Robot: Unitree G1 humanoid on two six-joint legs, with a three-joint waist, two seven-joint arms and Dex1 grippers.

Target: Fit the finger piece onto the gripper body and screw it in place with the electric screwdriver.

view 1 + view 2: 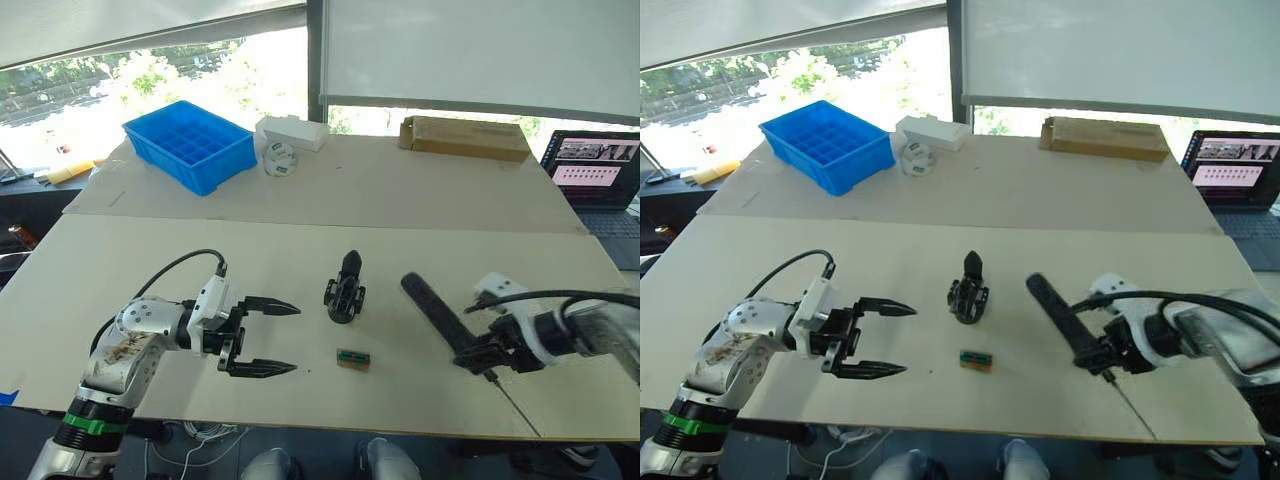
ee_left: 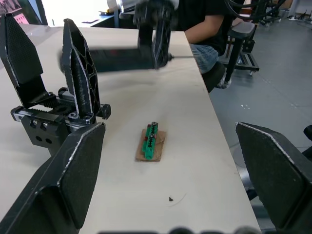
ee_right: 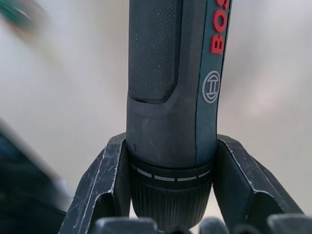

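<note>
My right gripper (image 1: 487,352) is clamped around the long black cylindrical electric screwdriver (image 1: 432,309), near the front right of the pale table (image 1: 300,260). Its thin metal bit slants toward the front edge, and its butt end points back toward the table's middle.

My left gripper (image 1: 270,338) hovers near the front left with its black fingers spread wide and nothing between them.

The squat black gripper body (image 1: 344,290) with its pointed finger stands upright between the grippers, bare board all around it. A small green-topped brown block (image 1: 352,359) lies just nearer the front edge. I cannot pick out the separate finger piece with any certainty.
</note>
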